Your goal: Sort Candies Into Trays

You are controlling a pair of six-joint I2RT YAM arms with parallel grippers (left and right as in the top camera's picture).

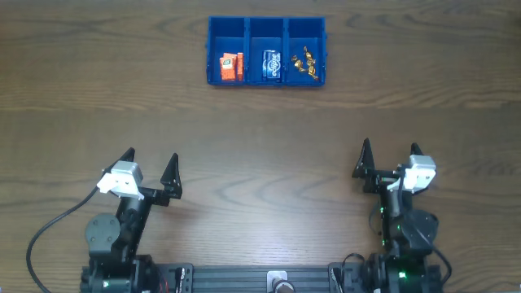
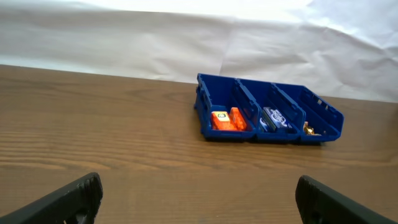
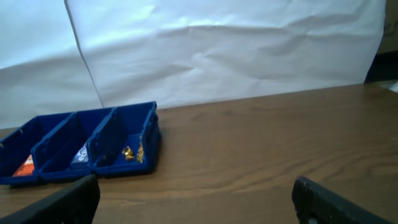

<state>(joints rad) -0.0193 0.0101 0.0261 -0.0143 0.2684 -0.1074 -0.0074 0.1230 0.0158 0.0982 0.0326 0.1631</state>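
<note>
A blue tray (image 1: 267,22) with three compartments stands at the far middle of the wooden table. Orange candies (image 1: 231,66) lie in its left compartment, a blue-wrapped candy (image 1: 271,63) in the middle one, gold-wrapped candies (image 1: 304,63) in the right one. The same tray (image 2: 323,115) appears in the left wrist view with the orange candies (image 2: 225,119), and in the right wrist view as tray (image 3: 149,127) with gold candies (image 3: 132,153). My left gripper (image 1: 150,162) is near the front left, open and holding nothing. My right gripper (image 1: 390,156) is near the front right, open and holding nothing.
Bare wooden table (image 1: 269,138) stretches between the grippers and the tray. A white backdrop (image 3: 224,50) hangs behind the table's far edge. A black cable (image 1: 49,232) loops by the left arm's base.
</note>
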